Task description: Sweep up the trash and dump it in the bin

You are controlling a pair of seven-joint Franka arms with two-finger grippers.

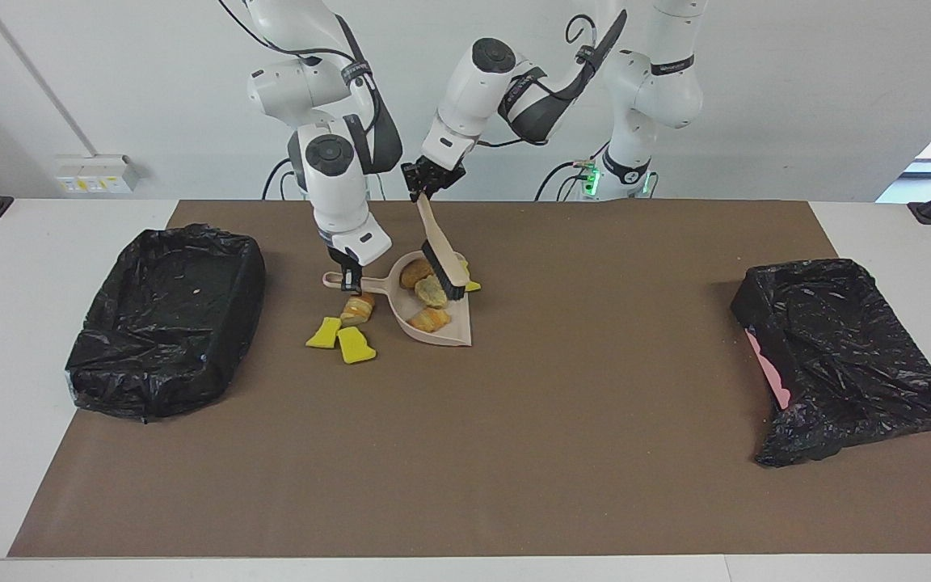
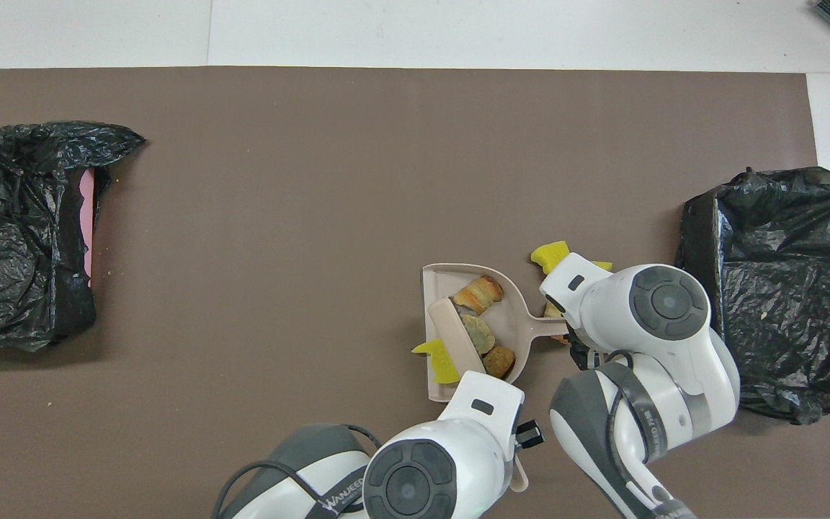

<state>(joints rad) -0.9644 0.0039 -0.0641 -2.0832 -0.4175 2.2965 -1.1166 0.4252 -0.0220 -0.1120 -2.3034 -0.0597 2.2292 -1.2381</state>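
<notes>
Trash seemingly inside dustpan rim

From overhead, the right arm's white housing covers its own tool and the end of the dustpan handle, so the grip there cannot be read. It also hides most of one yellow scrap and all but a sliver of the bread piece beside the handle. The left arm's housing hides part of the brush handle and most of its tool. In the facing view the brush covers part of the yellow scrap at the pan's mouth. Both arms are cut off by the picture's top edge there, and by the bottom edge overhead. The pink thing under the black bag shows only as a strip.
</notes>
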